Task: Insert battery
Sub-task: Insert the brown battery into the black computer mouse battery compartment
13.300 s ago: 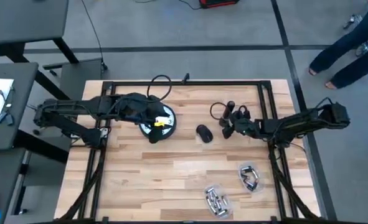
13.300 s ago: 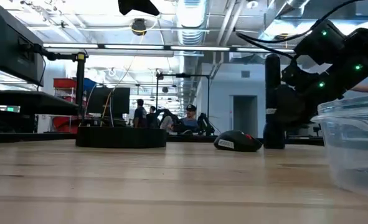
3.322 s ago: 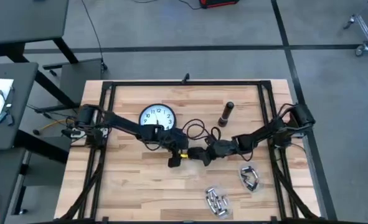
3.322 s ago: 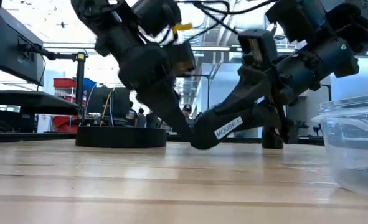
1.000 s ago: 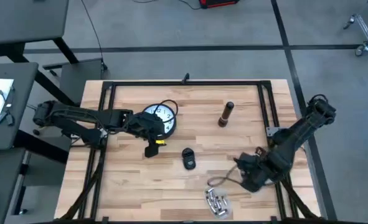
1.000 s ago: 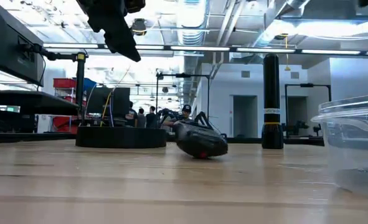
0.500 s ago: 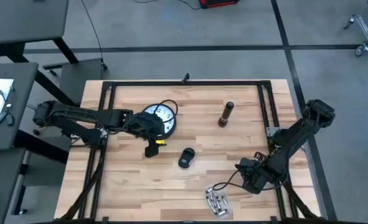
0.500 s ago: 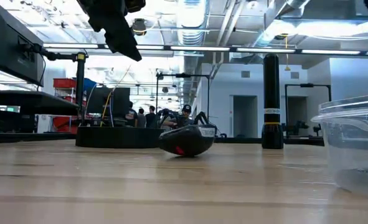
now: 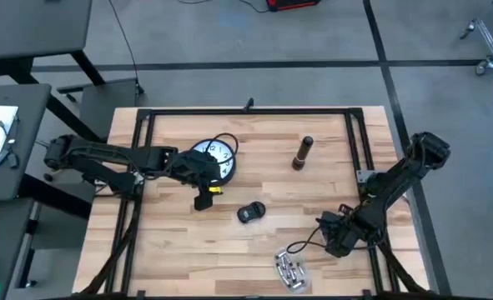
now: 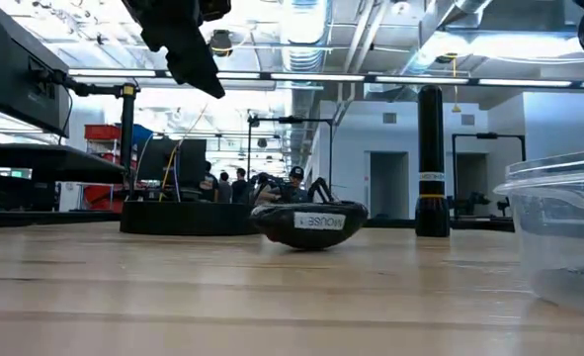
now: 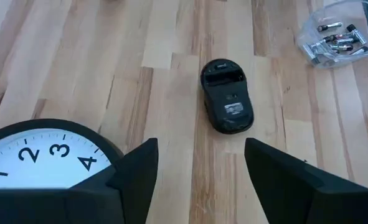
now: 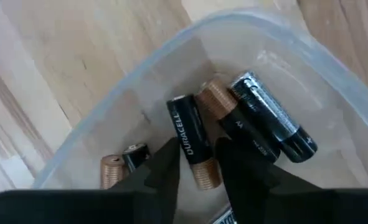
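batteries [image 12: 193,149] lie in a clear tub [image 12: 115,106] at the high view's lower right, where the right gripper [image 12: 196,163] straddles one with fingers parted, while the upturned mouse [image 9: 250,213] waits mid-frame, its bay exposed, and the left gripper [image 11: 199,168] hovers, spread, by the clock [image 9: 211,155].

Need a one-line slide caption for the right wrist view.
Right gripper poised open over a Duracell battery among others in the clear plastic container.

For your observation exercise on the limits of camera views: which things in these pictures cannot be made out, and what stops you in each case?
- Right pincer: high view, its own arm covers it and the container beneath.
- Mouse compartment: left wrist view, too small to tell whether it holds a battery.
- Clock: left wrist view, face cut by the left pincer's fingers.
- Plastic container: low view, cut off at the edge.
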You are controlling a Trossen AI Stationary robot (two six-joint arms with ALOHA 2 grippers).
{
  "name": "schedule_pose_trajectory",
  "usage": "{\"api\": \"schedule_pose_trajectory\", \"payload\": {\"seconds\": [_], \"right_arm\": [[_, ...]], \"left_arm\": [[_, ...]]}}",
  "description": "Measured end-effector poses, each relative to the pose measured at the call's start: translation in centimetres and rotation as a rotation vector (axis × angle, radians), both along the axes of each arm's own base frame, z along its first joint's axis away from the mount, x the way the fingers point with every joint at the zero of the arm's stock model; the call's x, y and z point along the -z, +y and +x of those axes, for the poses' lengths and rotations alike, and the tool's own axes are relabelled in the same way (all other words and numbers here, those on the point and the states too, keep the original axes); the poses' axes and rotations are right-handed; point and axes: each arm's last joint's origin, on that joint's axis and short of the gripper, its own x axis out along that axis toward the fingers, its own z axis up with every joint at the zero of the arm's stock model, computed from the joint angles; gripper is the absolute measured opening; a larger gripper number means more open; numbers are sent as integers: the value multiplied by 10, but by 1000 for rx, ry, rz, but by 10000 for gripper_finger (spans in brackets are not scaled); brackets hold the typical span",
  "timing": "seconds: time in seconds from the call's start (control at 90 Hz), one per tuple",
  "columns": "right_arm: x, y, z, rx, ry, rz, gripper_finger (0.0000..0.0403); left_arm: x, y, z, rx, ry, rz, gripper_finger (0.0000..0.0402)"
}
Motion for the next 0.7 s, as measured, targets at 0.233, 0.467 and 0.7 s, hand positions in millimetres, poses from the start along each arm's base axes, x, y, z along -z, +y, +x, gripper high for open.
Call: {"api": "schedule_pose_trajectory", "payload": {"seconds": [0.233, 0.467, 0.7], "right_arm": [[-11, 6, 4, 41, 38, 66, 23], [-64, 11, 6, 57, 30, 155, 22], [-100, 12, 20, 206, -206, 277, 22]], "left_arm": [[0, 0, 0, 0, -3, 0, 217], [0, 1, 0, -6, 0, -6, 217], [11, 2, 8, -9, 36, 0, 217]]}}
